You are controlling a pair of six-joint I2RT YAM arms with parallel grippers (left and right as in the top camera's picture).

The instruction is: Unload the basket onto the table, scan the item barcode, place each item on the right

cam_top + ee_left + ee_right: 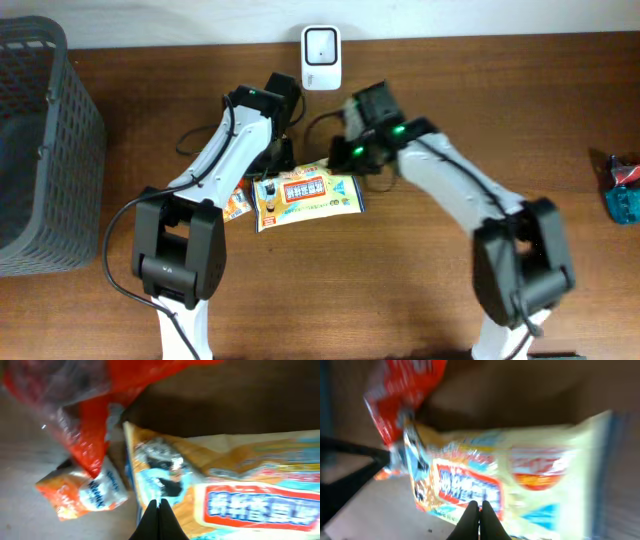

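On your brown wooden table point(520, 100) lay a snack bag point(305, 197); left claw point(159, 506) and right claw point(480, 507) were pinched closed, empty.

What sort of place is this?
Probably a mock shop checkout on a wooden table: a white scanner at the back edge, yellow snack packet in the middle, grey plastic basket at left.

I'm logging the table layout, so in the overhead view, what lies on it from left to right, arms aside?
grey basket → small orange packet → yellow snack bag → blue object at the right edge
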